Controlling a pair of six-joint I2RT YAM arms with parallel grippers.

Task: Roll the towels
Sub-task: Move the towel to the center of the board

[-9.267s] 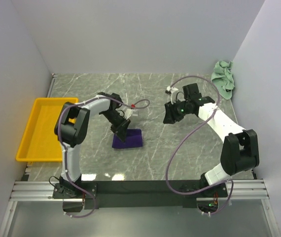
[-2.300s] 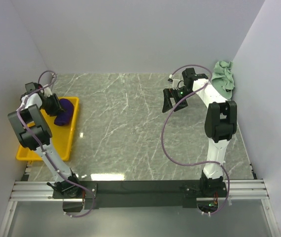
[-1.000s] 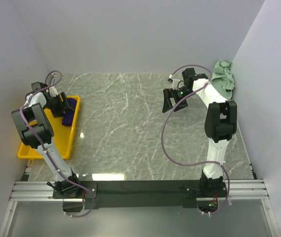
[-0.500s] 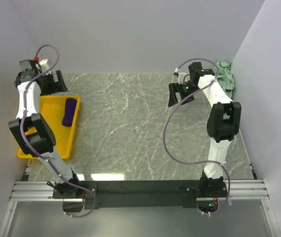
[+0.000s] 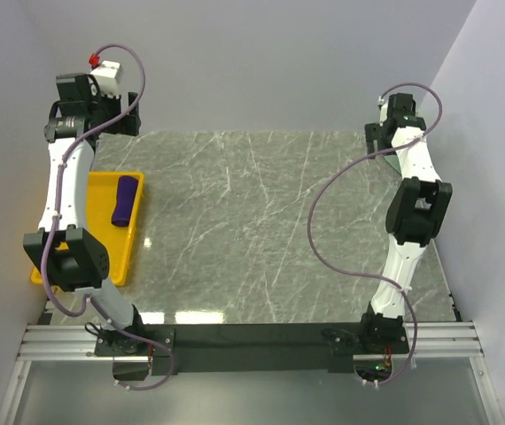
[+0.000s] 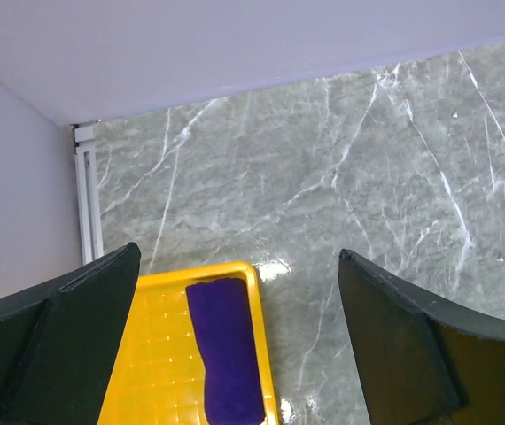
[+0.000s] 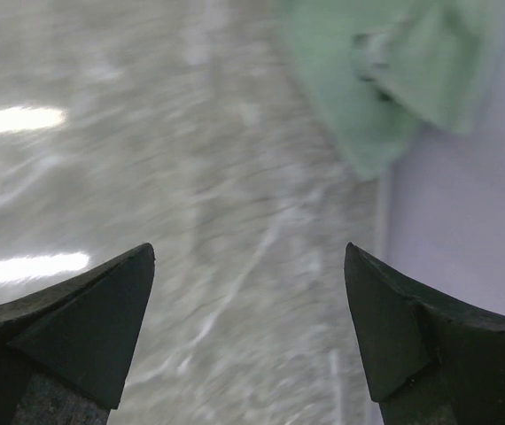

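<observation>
- Right gripper (image 7: pixel 249 248): jaws spread wide with nothing between them. It hangs over the far right corner of the table (image 5: pixel 252 221), aimed toward the green towel (image 7: pixel 385 80).
- Left gripper (image 6: pixel 236 257): jaws spread wide and empty, raised high over the far left corner, well above the tray (image 5: pixel 102 252).
- Purple towel (image 5: pixel 126 200): lies rolled in the far part of the tray, beside its right wall. This half of the task looks done.
- Green towel: bunched in a heap against the side wall, not rolled. The step in hand is judged to be the right arm's reach to fetch it.
- To do this step well:
  - Descend on an outer fold, not on the thick of the heap.
  - Pinch one edge only.
  - Drag the cloth to the open middle of the table and lay it flat before rolling.
  - Bring the left arm in to pin the other end.
- Limits of view:
  - The right arm covers nearly all of the green towel in the top view.
  - The right wrist view is blurred and cuts the towel off at the top edge, so no corner or hem can be told apart.
</observation>
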